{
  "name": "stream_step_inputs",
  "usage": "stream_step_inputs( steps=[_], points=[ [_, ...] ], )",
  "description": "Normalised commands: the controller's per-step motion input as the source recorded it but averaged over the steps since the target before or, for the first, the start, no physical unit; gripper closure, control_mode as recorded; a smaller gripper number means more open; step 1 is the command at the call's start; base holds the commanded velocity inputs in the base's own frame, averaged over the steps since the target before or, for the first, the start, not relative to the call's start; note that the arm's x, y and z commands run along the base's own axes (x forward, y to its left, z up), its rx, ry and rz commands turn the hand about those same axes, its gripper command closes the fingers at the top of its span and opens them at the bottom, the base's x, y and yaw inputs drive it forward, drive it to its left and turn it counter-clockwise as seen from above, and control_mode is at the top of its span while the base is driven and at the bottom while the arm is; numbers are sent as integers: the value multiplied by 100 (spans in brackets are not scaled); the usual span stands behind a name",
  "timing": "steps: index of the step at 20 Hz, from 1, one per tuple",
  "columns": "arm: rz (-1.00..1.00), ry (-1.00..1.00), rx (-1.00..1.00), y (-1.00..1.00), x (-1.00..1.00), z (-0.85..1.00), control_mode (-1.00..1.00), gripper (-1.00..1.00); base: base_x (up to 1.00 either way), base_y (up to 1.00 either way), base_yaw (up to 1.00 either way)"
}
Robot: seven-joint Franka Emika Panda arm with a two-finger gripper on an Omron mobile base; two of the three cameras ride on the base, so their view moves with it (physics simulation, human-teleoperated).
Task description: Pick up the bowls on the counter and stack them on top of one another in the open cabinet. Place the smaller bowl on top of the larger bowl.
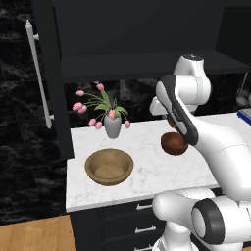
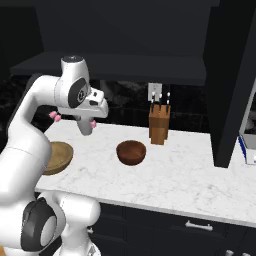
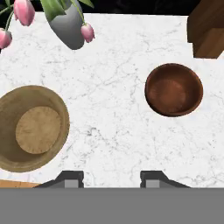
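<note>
Hanging above the counter [image 3: 118, 131] with nothing between its tips, the gripper [image 3: 111, 178] has its two fingers spread well apart. Nearest it on the marble sits the larger bowl [image 3: 30, 127], tan and upright; the smaller bowl [image 3: 174, 89] rests well apart from it. Beyond them stand a grey flower vase [image 1: 112, 125] and a wooden knife block [image 2: 159, 123]. Above, the open cabinet [image 1: 137, 63] shows a dark shelf; what lies on it is probably nothing, though the shadow hides much.
</note>
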Motion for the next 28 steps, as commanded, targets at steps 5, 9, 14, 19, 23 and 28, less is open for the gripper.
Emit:
stream_step_inputs(
  steps=[5,9,14,19,23,28],
  points=[
    [-7,0,6,-12,1,0,-100,-100,0,0,0],
    [-39,3,11,-46,4,-14,-100,-100,0,0,0],
    [-16,-5,15,-91,6,-14,-100,-100,0,0,0],
    [3,-4,0,-37,23,-8,-100,-100,0,0,0],
    [2,7,-1,-29,10,-83,-100,-100,0,0,0],
    [-23,15,5,-43,0,-95,-100,-100,0,0,0]
  ],
)
